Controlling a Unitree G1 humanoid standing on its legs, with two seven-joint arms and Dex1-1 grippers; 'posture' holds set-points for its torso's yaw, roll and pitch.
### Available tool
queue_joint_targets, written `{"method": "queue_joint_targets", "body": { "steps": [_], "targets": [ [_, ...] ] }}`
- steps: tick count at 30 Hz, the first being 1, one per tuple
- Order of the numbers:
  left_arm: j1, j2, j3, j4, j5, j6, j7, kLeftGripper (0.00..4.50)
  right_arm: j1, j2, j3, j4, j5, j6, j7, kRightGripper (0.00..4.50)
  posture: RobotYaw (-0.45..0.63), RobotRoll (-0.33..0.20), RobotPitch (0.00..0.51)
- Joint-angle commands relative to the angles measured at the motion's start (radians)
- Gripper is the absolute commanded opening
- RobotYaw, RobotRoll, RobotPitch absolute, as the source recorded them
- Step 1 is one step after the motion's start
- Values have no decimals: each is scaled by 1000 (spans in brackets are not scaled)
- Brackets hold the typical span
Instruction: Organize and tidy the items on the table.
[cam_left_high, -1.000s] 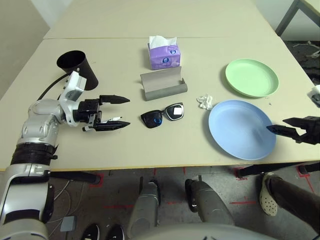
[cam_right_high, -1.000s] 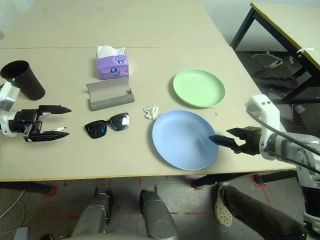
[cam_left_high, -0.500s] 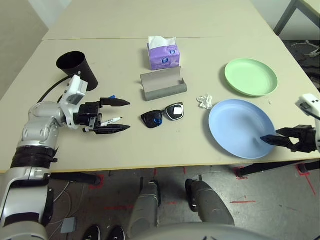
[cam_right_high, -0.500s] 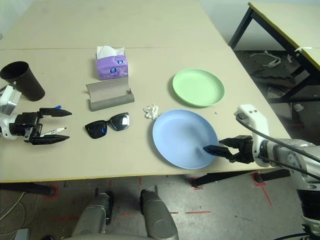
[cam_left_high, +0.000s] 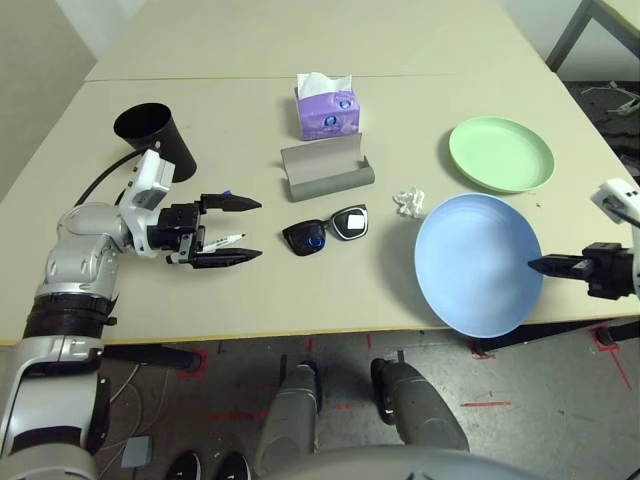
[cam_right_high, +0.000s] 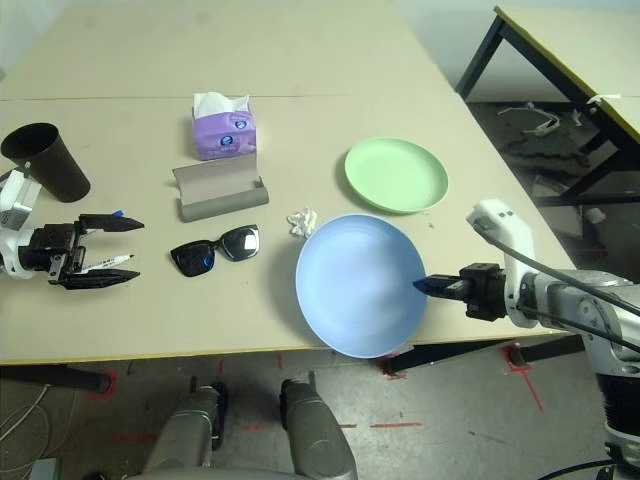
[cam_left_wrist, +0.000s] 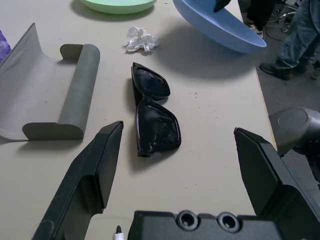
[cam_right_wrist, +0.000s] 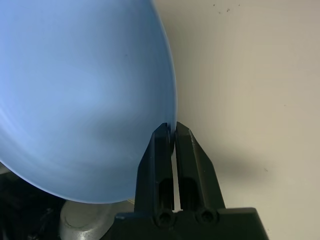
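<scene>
right claw (cam_right_high: 416, 285) level, pinching the blue plate's (cam_right_high: 361, 286) outer rim

Second table (cam_right_high: 590, 60) beyond the right edge; cables (cam_left_high: 128, 400) on the floor; red tape marks (cam_right_high: 396, 425).

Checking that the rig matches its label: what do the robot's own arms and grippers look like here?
Silver-grey forearms with black bands and white angular wrist brackets, a black cable looping at each. The left gripper and right gripper are both matt black, each with two tapered, pointed fingers.
</scene>
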Motion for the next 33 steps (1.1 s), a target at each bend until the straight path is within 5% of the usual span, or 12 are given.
{"method": "queue_joint_targets", "body": {
  "steps": [1, 6, 17, 33],
  "targets": [
    [13, -9, 5, 0, 22, -6, -4, 4500, -108, 40, -16, 40, 46, 43, -16, 33, -263, 0, 210],
    [17, -16, 4, 7, 41, -24, -7, 4500, -307, 93, 10, 148, 45, 44, -33, 33, -260, 0, 211],
    [23, -35, 24, -1, 39, -32, 14, 4500, -732, 250, 69, 642, -164, -215, -199, 33, -244, 0, 209],
    [40, -46, 34, -37, 35, -12, 42, 4500, -966, 243, 30, 1110, -344, -558, -413, 33, -241, 0, 212]
  ]
}}
